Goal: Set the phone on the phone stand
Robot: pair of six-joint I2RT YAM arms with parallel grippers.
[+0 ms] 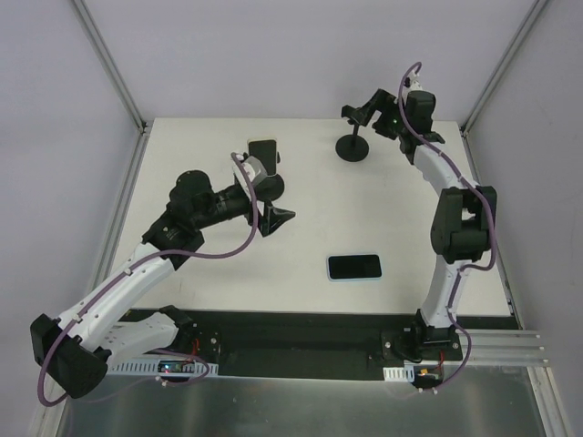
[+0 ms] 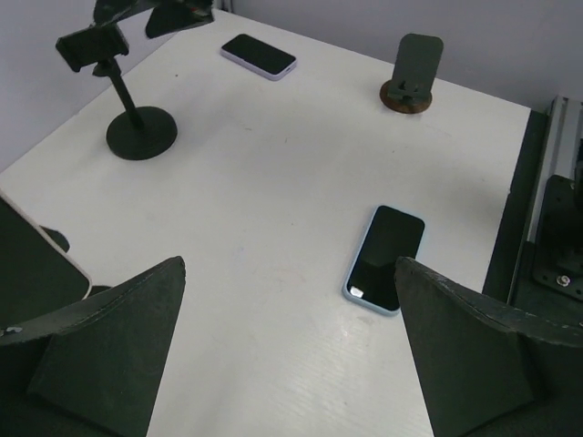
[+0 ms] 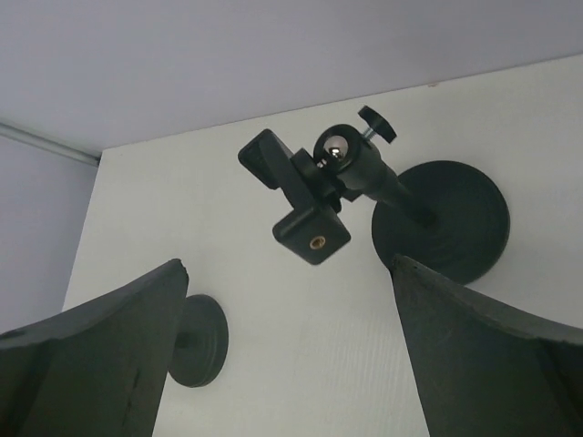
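Note:
A phone [image 1: 354, 267] in a pale blue case lies flat, screen up, near the table's front middle; the left wrist view shows the same phone [image 2: 384, 258] just beyond my right-hand finger. My left gripper [image 1: 277, 203] [image 2: 290, 264] hovers open left of centre, empty. A black phone stand [image 1: 353, 147] [image 2: 127, 105] with a round base and a clamp head [image 3: 310, 196] stands at the back. My right gripper [image 1: 369, 114] [image 3: 290, 262] is open above that head, holding nothing.
A second phone [image 1: 263, 150] [image 2: 41, 255] sits just behind my left gripper. Another phone [image 2: 260, 55] and a slab stand on a brown base [image 2: 410, 77] lie on the right side, under the right arm. A small round stand base [image 3: 196, 341] shows too.

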